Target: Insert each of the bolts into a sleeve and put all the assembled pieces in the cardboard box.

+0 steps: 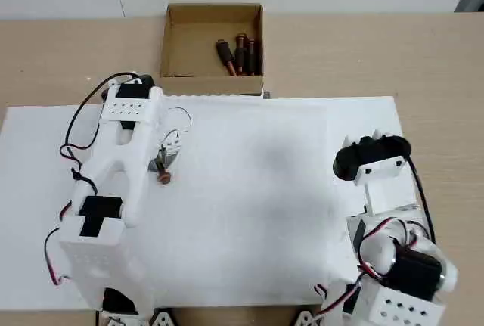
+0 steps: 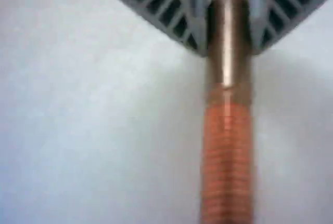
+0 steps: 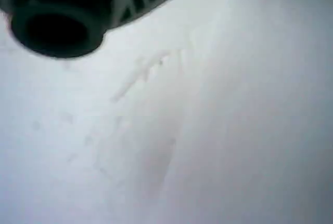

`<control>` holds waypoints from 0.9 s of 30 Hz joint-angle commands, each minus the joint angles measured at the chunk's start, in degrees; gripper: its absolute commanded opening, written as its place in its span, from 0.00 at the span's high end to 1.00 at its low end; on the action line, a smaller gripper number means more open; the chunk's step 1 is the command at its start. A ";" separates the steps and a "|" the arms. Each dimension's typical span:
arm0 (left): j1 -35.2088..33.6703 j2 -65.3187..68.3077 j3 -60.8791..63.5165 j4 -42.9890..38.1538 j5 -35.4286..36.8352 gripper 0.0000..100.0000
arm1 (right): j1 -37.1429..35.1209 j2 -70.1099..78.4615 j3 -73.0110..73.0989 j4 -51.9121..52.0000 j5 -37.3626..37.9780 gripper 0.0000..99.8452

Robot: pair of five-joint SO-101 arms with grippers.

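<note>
Copper catches our eye first: one bolt, its smooth shank clamped between the jaws of the left gripper, its threaded end sticking out free. In the high view that gripper sits left of centre, low over the white sheet. The right gripper, at the right of the frame, carries one black sleeve with its open mouth showing. We judge the jaws closed on it, since it hangs clear of the sheet beside a ribbed jaw (the second jaw is hidden). The two grippers are well apart.

We take the step in hand to be the mating of what looks like the last pair: bolt in one gripper, sleeve in the other, not yet brought together. The next move, as we judge it, calls for bringing the threaded tip to the sleeve's mouth over the middle of the sheet, lining up the axes, then pushing in without tilt.

Counting: one loose bolt, one loose sleeve, and what look like three assembled pieces lying in the right half of the cardboard box at top centre. Two arms, one box, one sheet.
</note>
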 commanded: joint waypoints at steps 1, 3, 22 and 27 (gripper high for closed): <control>-0.09 -0.44 -0.31 0.44 0.35 0.99 | 0.13 -0.31 -0.18 -1.54 -0.53 1.00; 0.00 -0.79 -0.48 0.35 0.35 0.99 | 0.13 -0.31 -0.18 -1.54 -0.53 1.00; -0.44 -0.79 -14.20 0.00 40.53 0.99 | 0.13 -0.13 -0.09 -1.54 -0.35 1.00; -0.88 -0.79 -15.78 0.44 56.00 0.99 | 0.13 -0.13 -0.09 -1.54 -0.26 1.00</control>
